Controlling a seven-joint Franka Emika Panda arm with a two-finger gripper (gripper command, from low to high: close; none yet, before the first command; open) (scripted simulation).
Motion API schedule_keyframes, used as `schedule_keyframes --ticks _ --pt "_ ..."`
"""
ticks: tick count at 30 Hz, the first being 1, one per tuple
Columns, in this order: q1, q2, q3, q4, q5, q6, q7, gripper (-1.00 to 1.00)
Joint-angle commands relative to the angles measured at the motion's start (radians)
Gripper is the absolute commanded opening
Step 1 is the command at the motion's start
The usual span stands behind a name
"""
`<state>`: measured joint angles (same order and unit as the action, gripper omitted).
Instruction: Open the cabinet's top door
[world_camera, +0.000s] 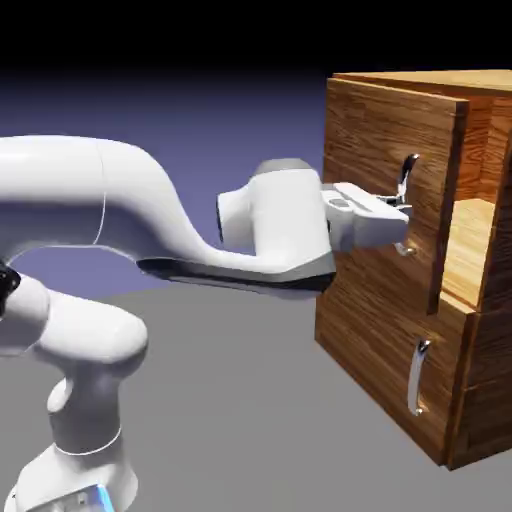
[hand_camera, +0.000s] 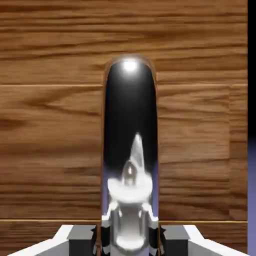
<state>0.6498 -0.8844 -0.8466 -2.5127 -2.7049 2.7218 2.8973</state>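
Hand view — gripper (hand_camera: 129, 239) clamped on, seemingly, top door's (world_camera: 385, 160) handle (hand_camera: 130, 150).

White arm (world_camera: 150, 215) reaching level, fingers (hand_camera: 75, 240) closed tight, gripper (world_camera: 400, 215) horizontal

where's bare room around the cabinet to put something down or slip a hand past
Free: the grey floor in front of the cabinet, under the arm; also the opening behind the ajar top door, seemingly empty. Crowded: at the top door's handle, where the gripper is shut on it.
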Motion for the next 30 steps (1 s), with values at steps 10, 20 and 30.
schedule_keyframes --ticks 10,20,30 --pt "-0.322 -0.167 0.356 -0.281 0.374 -0.158 -0.155 -1.0" --pt "-0.438 -0.377 0.674 -0.459 0.809 -0.317 -0.328 -1.0" --pt "-0.377 -0.506 1.008 -0.522 1.242 -0.559 -0.45 -1.0"
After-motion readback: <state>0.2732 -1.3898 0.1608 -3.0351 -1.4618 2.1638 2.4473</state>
